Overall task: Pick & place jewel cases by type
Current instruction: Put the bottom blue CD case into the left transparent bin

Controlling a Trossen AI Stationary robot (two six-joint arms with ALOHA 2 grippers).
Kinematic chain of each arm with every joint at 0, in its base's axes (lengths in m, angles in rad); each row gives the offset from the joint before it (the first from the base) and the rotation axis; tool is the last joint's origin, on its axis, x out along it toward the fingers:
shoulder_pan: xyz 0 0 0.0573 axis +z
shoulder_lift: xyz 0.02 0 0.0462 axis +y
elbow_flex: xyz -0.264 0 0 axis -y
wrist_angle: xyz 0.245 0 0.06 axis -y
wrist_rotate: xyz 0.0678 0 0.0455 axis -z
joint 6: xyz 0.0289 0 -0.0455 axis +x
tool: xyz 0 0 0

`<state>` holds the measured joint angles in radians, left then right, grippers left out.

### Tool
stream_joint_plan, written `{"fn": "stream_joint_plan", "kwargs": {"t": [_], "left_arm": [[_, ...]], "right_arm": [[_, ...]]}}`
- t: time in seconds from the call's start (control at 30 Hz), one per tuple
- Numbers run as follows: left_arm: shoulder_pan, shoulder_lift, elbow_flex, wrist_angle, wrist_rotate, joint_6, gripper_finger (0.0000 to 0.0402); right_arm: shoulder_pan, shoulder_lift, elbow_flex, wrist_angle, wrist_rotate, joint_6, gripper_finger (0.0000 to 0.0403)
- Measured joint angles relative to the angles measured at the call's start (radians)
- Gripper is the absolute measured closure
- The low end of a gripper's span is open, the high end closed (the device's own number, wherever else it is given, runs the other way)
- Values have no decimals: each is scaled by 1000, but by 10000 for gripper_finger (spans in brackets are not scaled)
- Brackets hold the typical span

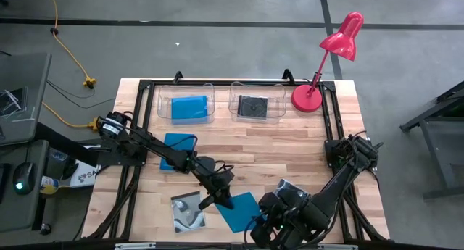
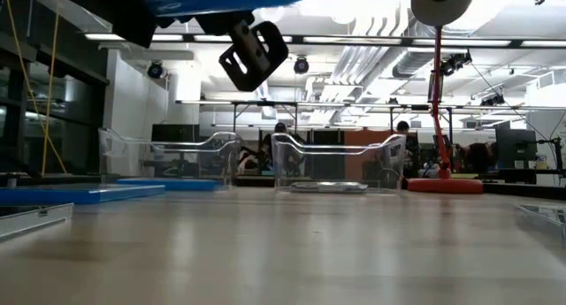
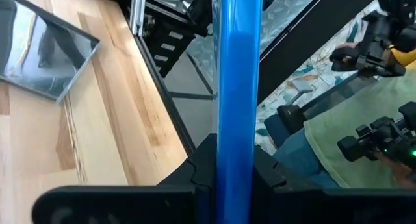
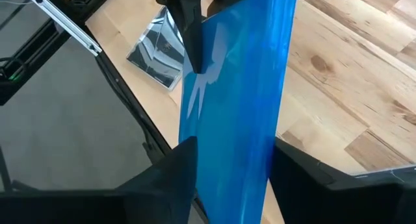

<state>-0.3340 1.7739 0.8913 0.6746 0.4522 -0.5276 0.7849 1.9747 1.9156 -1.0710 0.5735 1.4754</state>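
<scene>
A bright blue jewel case hangs above the table's near middle. My left gripper is shut on its far-left end. My right gripper stands open at its near-right end, one finger on either side. A second blue case lies flat on the table's left. A case with a silvery swirl cover lies flat near the front edge. At the far edge, one clear tub holds a blue case and the other holds a black case. My left gripper pinches the blue case's end between its two fingers, one on each flat face. It reaches in almost level from the table's left, and the case runs straight on beyond the fingers. The case is lifted clear of the table. My right gripper has a finger close on either side of the case's other end; I cannot tell whether they touch it.
A red desk lamp stands at the far right corner. The two clear tubs sit side by side along the far edge. A black frame rail borders the table. Bare wood shows at the middle and right.
</scene>
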Motion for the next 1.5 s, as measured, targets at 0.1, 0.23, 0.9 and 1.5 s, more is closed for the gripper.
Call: {"fn": "stream_joint_plan", "kwargs": {"t": [0.1,0.23,0.9,1.5], "left_arm": [[0,0,0,27,-2,0,364],[0,0,0,40,-9,0,364],[0,0,0,34,-9,4,364],[0,0,-1,100,-9,11,364]], "right_arm": [[0,0,0,0,0,0,262],[0,0,0,0,5,1,290],[1,0,0,-2,33,3,367],[41,0,2,2,46,9,379]]}}
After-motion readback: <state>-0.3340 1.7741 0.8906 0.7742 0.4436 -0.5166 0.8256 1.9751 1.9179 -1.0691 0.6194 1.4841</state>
